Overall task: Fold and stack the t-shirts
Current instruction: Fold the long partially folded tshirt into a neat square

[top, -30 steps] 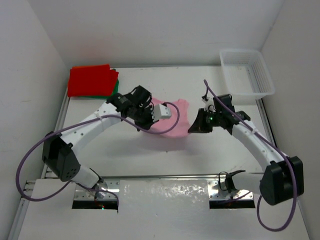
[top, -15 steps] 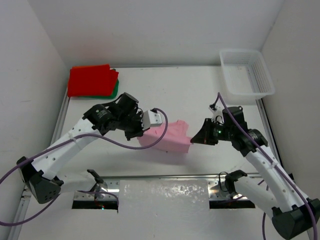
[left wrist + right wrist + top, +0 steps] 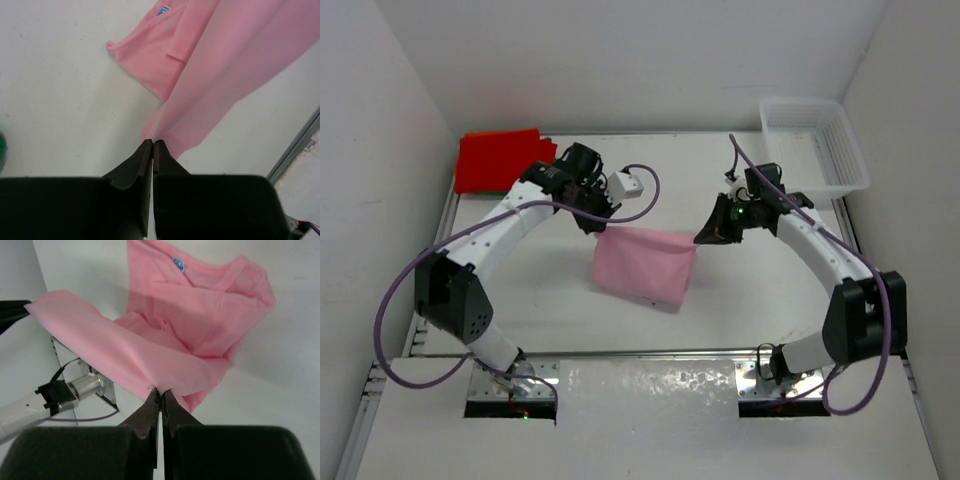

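A light pink t-shirt (image 3: 645,265) hangs stretched between my two grippers, its lower part trailing on the white table. My left gripper (image 3: 603,228) is shut on its left top corner, and the cloth runs off from the tips (image 3: 152,142) with the pink t-shirt (image 3: 220,65) spreading out below. My right gripper (image 3: 700,238) is shut on the right top corner; from its tips (image 3: 160,391) the pink t-shirt (image 3: 200,315) shows its collar and blue label lying on the table. A folded red t-shirt (image 3: 495,160) lies at the far left corner. A sliver of green cloth (image 3: 1,150) shows at the frame edge.
A white lattice basket (image 3: 815,145) stands at the far right corner. A metal rail (image 3: 650,352) runs along the near edge of the table, with the arm bases behind it. White walls close the table in on the left, far and right sides.
Both grippers carried the pink t-shirt toward the near side, then rose and moved back toward the far side. The shirt went from bunched to hanging spread between them.
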`<state>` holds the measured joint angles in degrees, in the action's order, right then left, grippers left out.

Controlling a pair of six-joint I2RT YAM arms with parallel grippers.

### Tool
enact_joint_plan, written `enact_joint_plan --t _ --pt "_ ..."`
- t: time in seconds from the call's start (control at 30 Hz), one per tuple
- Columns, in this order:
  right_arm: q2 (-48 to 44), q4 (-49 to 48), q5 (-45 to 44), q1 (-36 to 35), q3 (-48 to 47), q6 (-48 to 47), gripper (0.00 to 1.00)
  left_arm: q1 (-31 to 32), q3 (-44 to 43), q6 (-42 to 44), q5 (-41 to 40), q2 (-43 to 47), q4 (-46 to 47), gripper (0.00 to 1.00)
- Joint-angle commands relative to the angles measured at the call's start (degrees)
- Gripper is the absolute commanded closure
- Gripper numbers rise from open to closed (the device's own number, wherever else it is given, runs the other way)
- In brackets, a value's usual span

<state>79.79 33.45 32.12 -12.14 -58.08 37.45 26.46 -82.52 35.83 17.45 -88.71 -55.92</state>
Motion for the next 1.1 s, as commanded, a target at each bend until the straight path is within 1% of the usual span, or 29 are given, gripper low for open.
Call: enact_joint_plan --t 0.0,0.03,0.1,0.13,0.33,0.43,0.6,0.63,0.67,0.73,0.77,0.8,0.83,0.87,0.9,0.97,1.0,1.03,1.07 --pt "5.27 -2.60 0.40 1.07 -4.84 -2.65 1.00 -0.88 -3.43 1.61 0.21 -3.48 2.48 1.00" --pt "8.51 -2.78 0.31 1.50 -6.32 -2.91 1.00 -1.23 -4.39 1.78 0.21 -5.84 2.92 1.00" --pt "11.34 -3.22 0.05 2.73 -7.48 -3.09 1.00 -1.93 -5.89 1.61 0.48 -8.57 3.97 1.00" --pt "13.62 -3.74 0.05 3.17 -8.26 -2.91 1.00 -2.63 -8.16 1.52 0.74 -11.55 4.15 1.00" --pt "19.78 -7.25 0.14 5.63 -10.38 -1.24 1.00 -3.78 -17.39 0.29 0.30 -22.80 5.47 1.00" --pt "24.09 -7.52 0.23 6.25 -13.27 -1.07 1.00 -3.78 -21.87 0.02 -0.14 -27.64 5.65 1.00" --pt "32.16 -6.74 0.84 6.95 -19.68 -1.33 1.00 -3.78 -26.02 0.38 -0.58 -33.10 5.12 1.00" --pt "33.14 -6.04 0.49 7.13 -20.57 -1.50 1.00 -3.78 -27.07 0.29 -0.93 -34.42 5.12 0.99" --pt "34.02 -5.60 0.23 7.31 -21.45 -1.68 1.00 -3.87 -27.60 0.20 -1.36 -35.04 5.47 0.95" --pt "36.83 -3.67 -1.35 7.83 -24.43 -2.82 0.95 -3.96 -28.48 -0.15 -2.24 -36.62 6.52 0.92" --pt "37.71 -3.22 -1.97 8.01 -25.40 -3.26 0.90 -3.96 -28.75 -0.41 -2.68 -36.97 7.22 0.90" --pt "38.50 -2.78 -2.76 8.27 -27.15 -4.13 0.81 -4.13 -28.92 -1.28 -3.04 -37.67 7.93 0.83" --pt "39.90 -2.34 -4.07 8.45 -28.21 -4.58 0.76 -4.48 -29.10 -1.90 -3.73 -37.94 9.59 0.80" --pt "40.70 -2.34 -4.78 8.62 -29.09 -4.93 0.70 -4.66 -29.27 -3.74 -4.35 -38.21 10.65 0.72" --pt "41.41 -2.08 -5.57 8.97 -31.28 -5.54 0.61 -4.92 -29.45 -4.71 -6.18 -38.73 11.70 0.68" --pt "43.25 -1.11 -8.80 9.41 -34.10 -6.60 0.58 -5.45 -30.33 -7.95 -8.30 -39.08 14.78 0.60" --pt "43.95 0.89 -12.31 9.42 -37.94 -8.60 0.57 -5.71 -31.64 -9.63 -11.53 -39.17 16.18 0.58" --pt "43.96 1.70 -12.34 9.33 -39.89 -9.75 0.57 -5.89 -32.61 -9.64 -12.78 -39.17 16.46 0.58" --pt "43.53 2.57 -14.95 9.33 -41.31 -10.46 0.57 -6.15 -33.66 -10.77 -13.84 -39.09 16.46 0.57"
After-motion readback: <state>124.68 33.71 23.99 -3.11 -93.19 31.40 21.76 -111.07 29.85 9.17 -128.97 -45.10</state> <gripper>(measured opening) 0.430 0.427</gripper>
